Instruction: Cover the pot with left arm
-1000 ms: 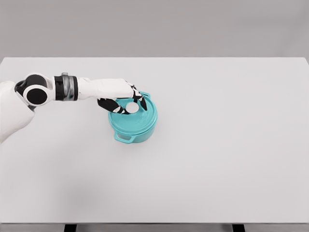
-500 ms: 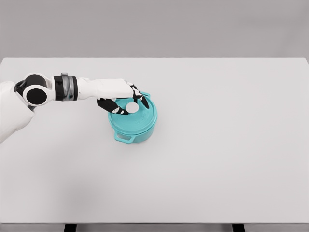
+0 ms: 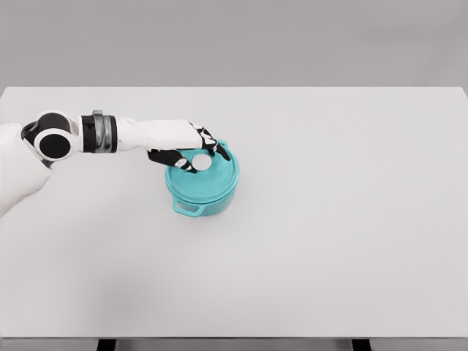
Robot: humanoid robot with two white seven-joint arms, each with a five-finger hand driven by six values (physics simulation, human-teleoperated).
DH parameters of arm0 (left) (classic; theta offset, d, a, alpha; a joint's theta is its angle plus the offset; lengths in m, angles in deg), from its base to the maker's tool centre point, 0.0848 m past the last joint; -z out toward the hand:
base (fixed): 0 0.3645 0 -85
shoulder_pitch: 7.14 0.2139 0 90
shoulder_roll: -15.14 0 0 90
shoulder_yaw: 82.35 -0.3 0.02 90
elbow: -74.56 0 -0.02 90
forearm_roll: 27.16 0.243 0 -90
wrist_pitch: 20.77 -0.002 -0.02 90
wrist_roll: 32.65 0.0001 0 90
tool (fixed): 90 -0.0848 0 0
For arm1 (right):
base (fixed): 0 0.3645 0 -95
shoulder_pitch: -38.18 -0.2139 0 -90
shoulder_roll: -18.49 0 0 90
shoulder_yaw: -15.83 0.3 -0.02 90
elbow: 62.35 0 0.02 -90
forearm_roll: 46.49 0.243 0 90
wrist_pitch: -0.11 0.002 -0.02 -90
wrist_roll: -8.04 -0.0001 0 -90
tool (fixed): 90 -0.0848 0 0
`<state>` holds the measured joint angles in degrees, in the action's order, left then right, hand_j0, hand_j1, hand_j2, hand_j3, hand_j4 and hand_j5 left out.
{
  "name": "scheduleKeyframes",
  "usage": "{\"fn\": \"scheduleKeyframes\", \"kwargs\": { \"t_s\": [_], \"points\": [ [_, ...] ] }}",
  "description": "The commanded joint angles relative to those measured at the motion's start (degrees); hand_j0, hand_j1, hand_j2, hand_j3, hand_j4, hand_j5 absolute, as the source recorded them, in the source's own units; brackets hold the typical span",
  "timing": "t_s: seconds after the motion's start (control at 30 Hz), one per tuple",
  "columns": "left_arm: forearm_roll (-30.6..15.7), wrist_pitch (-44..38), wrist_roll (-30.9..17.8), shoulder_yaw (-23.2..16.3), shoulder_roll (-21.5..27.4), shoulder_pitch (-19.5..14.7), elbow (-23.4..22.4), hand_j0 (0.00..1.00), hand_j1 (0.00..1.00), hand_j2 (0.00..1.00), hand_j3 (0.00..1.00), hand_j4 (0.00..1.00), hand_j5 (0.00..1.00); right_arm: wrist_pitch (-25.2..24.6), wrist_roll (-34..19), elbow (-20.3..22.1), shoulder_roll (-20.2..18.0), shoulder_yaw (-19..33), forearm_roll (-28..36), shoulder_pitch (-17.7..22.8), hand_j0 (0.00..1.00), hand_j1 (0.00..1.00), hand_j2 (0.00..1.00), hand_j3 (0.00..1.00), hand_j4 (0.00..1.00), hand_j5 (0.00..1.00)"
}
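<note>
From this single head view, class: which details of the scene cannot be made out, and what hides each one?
- Pot interior: covered by the teal lid.
- Whether the lid sits fully seated: too small to tell.
- Left hand grip on the white knob: contact points hidden under the fingers.
- Right arm: outside the picture.
- Table legs: cut off by the bottom edge.

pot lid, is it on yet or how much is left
Looks mostly done: the teal lid sits on the teal pot, roughly centred. In hand: the left hand has its fingers around the white knob. Left: let go and pull the arm away.
</note>
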<state>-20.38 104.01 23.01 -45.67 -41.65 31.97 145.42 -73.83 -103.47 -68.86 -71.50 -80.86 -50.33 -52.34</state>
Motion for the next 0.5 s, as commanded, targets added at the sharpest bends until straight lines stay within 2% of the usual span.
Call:
{"fn": "scheduleKeyframes", "kwargs": {
  "t_s": [0.0,0.2,0.47],
  "points": [
    [0.33,0.22,-0.02,-0.11,0.01,0.0,-0.01,0.87,0.87,0.87,0.87,0.87,0.87,0.03,-0.02,0.0,0.0,0.01,-0.03,0.0,1.0,1.0,1.0,1.0,1.0,1.0],
    [0.33,0.22,0.07,-0.11,0.36,0.09,0.16,0.87,0.87,0.87,0.87,0.87,0.87,0.03,-0.02,0.0,0.0,0.01,-0.03,0.0,1.0,1.0,1.0,1.0,1.0,1.0],
    [0.33,0.22,0.07,-0.11,0.54,0.09,0.25,0.92,0.92,0.92,0.92,0.92,0.92,0.03,-0.02,0.0,0.0,0.01,-0.03,0.0,1.0,1.0,1.0,1.0,1.0,1.0]
  ]
}}
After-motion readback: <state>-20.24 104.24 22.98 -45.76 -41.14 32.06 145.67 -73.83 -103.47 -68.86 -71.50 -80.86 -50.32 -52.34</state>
